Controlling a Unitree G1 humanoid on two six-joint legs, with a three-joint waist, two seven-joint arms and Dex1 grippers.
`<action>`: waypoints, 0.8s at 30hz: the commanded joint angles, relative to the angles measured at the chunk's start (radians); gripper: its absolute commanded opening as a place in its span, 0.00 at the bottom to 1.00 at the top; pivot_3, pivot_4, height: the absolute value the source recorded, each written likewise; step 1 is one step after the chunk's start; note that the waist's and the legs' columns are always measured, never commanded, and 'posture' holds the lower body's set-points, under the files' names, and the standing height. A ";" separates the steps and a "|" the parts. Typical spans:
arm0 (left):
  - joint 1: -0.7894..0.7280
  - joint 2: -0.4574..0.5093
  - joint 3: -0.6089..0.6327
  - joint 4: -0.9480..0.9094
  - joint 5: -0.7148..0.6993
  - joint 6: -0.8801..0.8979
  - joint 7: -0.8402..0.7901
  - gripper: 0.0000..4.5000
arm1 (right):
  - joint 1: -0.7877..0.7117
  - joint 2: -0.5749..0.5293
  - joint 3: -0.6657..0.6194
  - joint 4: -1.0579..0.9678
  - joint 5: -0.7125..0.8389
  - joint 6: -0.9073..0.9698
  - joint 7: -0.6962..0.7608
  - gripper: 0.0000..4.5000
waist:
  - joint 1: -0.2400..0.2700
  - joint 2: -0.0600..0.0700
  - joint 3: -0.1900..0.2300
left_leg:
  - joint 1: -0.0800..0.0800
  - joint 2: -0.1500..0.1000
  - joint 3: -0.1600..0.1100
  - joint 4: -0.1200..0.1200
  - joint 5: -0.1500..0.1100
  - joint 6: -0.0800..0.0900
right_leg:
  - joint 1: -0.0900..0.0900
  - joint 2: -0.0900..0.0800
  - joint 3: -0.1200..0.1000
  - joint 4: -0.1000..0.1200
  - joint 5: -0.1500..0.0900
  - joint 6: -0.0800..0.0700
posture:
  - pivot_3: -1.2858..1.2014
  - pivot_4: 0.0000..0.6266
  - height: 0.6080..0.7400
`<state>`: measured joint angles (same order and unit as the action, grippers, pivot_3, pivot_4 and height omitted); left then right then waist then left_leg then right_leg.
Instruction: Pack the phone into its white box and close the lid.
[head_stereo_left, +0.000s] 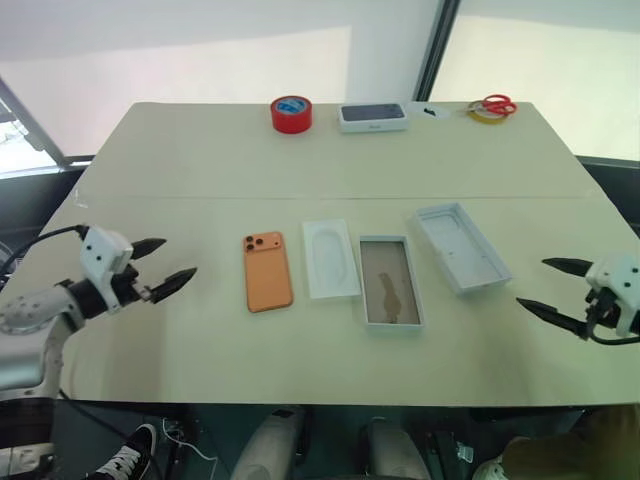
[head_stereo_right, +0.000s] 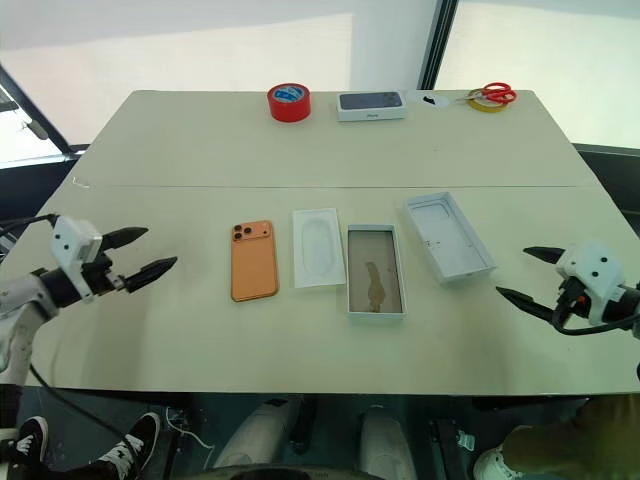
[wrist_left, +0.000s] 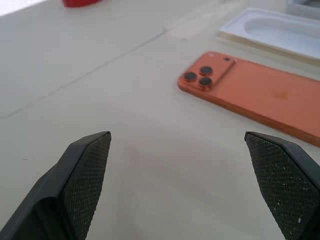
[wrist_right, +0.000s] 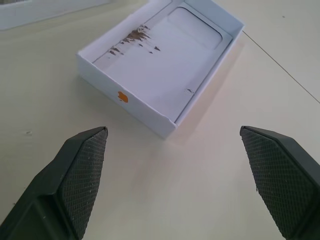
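phone (head_stereo_left: 267, 271) lies flat on the table (head_stereo_left: 200, 160), back up, its three-lens camera bump at the far left corner — orange against the pale surface. just to its right lies a white moulded insert (head_stereo_left: 331, 259), and right of that, close beside it, the white box (head_stereo_left: 390, 281) sits open with its brownish floor showing. the lid (head_stereo_left: 461, 246) rests further right, open side up and angled, apart from the box; a small orange mark sits on its near end wall in the right wrist view.

left gripper (head_stereo_left: 160, 265) hovers over the table's left part, well apart from the phone, its two black fingers spread wide with nothing between them. right gripper (head_stereo_left: 556, 286) hangs at the table's right edge, near the lid but not touching it — fingers likewise wide apart and empty.

along the far edge stand a red tape roll (head_stereo_left: 291, 113), a dark-topped white box (head_stereo_left: 373, 116), and red-handled scissors (head_stereo_left: 497, 104) lying on a yellow tape roll (head_stereo_left: 486, 115).
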<state>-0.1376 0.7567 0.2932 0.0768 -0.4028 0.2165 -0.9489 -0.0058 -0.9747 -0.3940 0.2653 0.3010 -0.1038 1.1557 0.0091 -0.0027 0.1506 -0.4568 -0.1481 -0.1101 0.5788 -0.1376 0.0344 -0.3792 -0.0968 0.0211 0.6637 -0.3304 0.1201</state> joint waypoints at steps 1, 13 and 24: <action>-0.050 -0.038 -0.045 -0.106 -0.029 0.115 0.072 1.00 | -0.032 0.005 0.023 -0.124 0.028 0.025 -0.010 0.99 | 0.000 0.000 0.000 | 0.000 0.000 0.000 0.000 0.000 0.000 | 0.000 0.000 0.000 0.000 0.000 0.000 | 0.52 0.24 0.97; -0.264 -0.258 -0.254 -0.251 -0.101 0.661 0.337 1.00 | -0.186 0.088 0.229 -0.391 0.026 0.145 -0.070 0.99 | 0.005 -0.002 0.001 | 0.000 0.000 -0.001 0.003 0.000 0.000 | 0.001 0.001 -0.002 0.000 0.002 0.004 | 0.52 0.24 0.97; -0.404 -0.519 -0.135 -0.152 -0.239 0.960 0.534 1.00 | -0.229 0.093 0.257 -0.372 0.015 0.146 -0.074 0.99 | 0.003 -0.002 0.001 | 0.000 0.000 -0.002 0.008 0.000 0.000 | 0.005 0.001 -0.004 0.000 0.002 0.004 | 0.52 0.24 0.97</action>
<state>-0.5278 0.2324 0.1349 -0.0688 -0.6208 1.1524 -0.4291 -0.2193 -0.8828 -0.1263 -0.0956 0.3133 0.0436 1.0874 0.0120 -0.0050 0.1515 -0.4571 -0.1483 -0.1125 0.5874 -0.1376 0.0351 -0.3740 -0.0960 0.0169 0.6637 -0.3283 0.1247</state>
